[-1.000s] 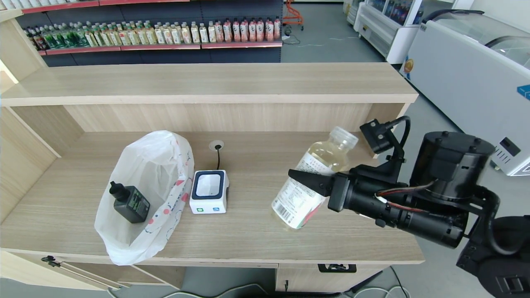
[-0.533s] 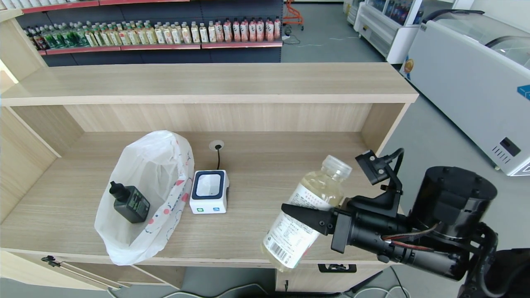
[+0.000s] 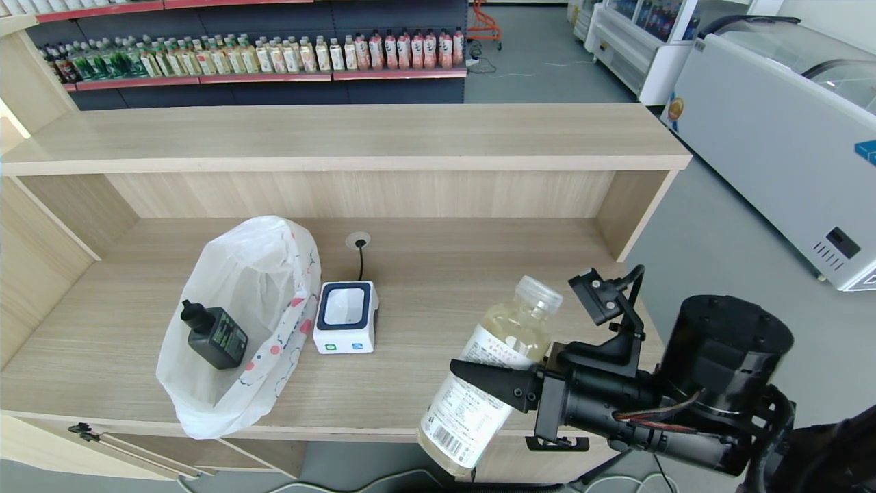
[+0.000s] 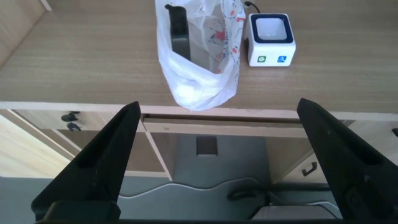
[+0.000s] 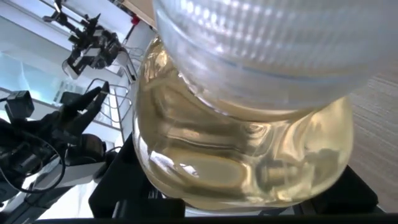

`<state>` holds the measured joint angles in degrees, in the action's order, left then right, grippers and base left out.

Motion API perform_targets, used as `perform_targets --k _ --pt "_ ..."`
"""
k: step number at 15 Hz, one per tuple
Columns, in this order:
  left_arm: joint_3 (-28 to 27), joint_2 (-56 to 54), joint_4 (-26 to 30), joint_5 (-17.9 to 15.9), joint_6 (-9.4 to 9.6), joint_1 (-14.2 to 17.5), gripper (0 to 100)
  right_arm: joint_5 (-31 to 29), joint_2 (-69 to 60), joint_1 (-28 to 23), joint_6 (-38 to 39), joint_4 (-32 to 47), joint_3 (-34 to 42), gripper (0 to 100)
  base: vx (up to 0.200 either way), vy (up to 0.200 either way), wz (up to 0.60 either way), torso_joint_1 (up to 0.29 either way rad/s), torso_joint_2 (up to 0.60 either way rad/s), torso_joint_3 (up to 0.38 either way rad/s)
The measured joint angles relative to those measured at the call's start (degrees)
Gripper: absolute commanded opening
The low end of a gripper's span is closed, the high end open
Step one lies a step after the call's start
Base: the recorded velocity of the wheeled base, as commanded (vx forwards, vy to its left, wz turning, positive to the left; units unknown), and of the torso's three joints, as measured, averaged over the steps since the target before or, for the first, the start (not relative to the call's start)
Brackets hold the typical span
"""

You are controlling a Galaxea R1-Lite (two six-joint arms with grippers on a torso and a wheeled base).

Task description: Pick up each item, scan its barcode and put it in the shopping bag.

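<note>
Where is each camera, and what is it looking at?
Head view: on the robot's head, looking down at the counter; the right gripper holds a bottle.
Left wrist view: on the left wrist, behind the open left gripper, facing the counter's front edge.
Right wrist view: on the right wrist, close up against the bottle.
Head and left wrist views share the shopping bag and scanner.

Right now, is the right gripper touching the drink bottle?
Touching. The head view shows the right gripper with its black finger pressed across the label of the bottle, which it holds tilted; the right wrist view shows the bottle close against that gripper.
</note>
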<state>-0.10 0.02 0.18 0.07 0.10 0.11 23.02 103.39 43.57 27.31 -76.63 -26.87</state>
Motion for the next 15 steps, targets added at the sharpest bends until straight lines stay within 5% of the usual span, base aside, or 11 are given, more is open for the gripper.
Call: perform_targets --k 15 --pt "0.0 0.0 0.0 0.0 0.0 0.0 100 0.0 2.8 0.2 -0.2 -1.3 -4.2 0 0.0 0.0 0.0 0.0 0.0 0.0"
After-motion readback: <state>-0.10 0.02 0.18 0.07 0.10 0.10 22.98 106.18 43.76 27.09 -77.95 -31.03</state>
